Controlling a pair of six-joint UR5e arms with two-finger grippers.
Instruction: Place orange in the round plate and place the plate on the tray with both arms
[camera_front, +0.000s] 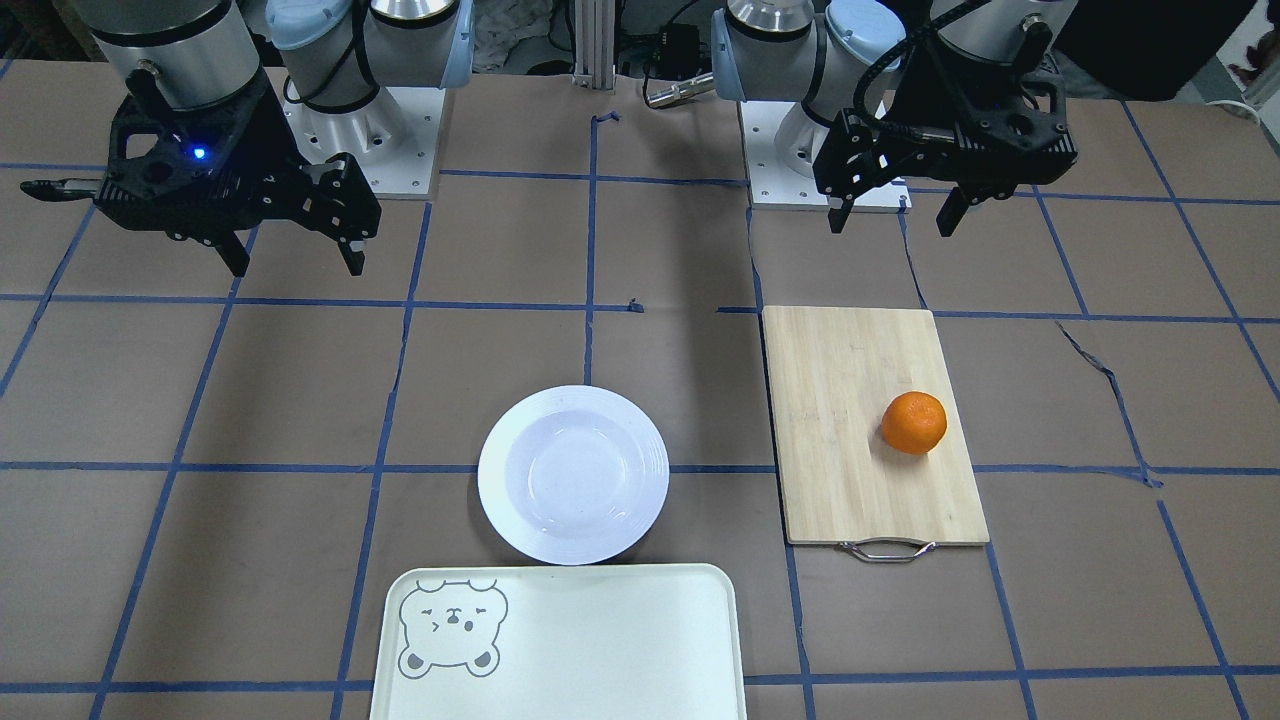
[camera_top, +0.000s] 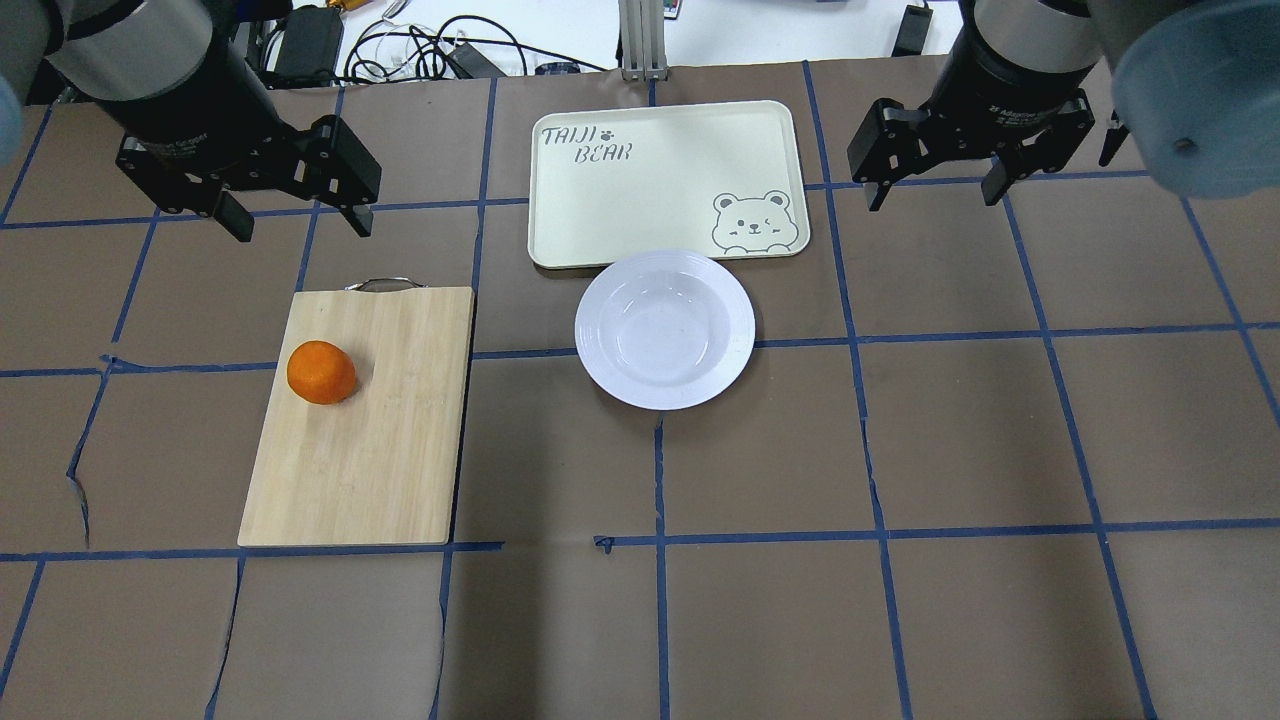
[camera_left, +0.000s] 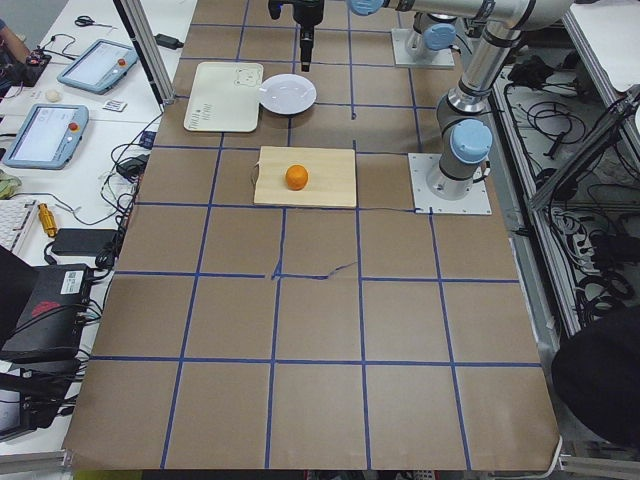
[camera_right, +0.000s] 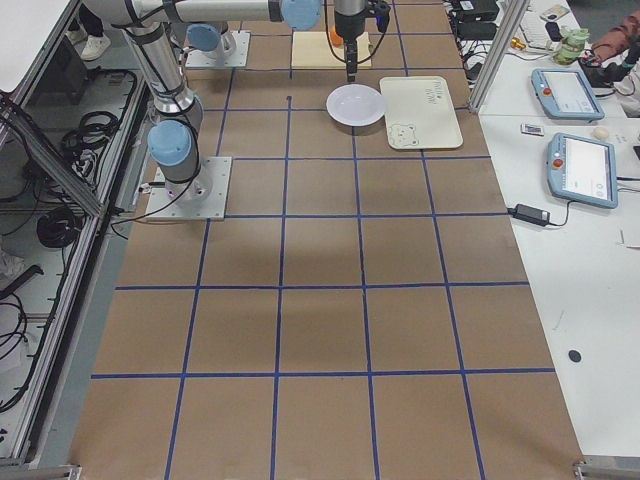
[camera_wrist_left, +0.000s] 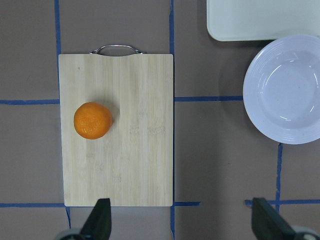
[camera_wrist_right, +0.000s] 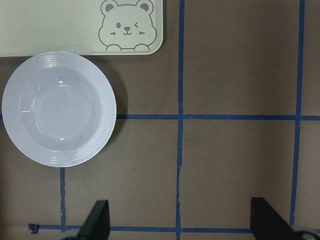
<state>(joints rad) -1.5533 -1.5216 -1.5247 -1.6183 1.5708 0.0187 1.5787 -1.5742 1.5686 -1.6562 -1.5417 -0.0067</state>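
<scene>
My left gripper (camera_top: 300, 215) hangs spread and empty; the orange (camera_top: 321, 372) sits on the board (camera_top: 380, 440); the plate (camera_top: 665, 330) lies bare just beside the tray (camera_top: 640, 190); right gripper (camera_top: 935, 185) gapes too; first step pending, I judge: lower left over the orange, then close.

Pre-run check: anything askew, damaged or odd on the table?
Only the blue table tape: it is peeling and crumpled beside the cutting board, on the robot's left. The orange, round plate and tray look intact.
</scene>
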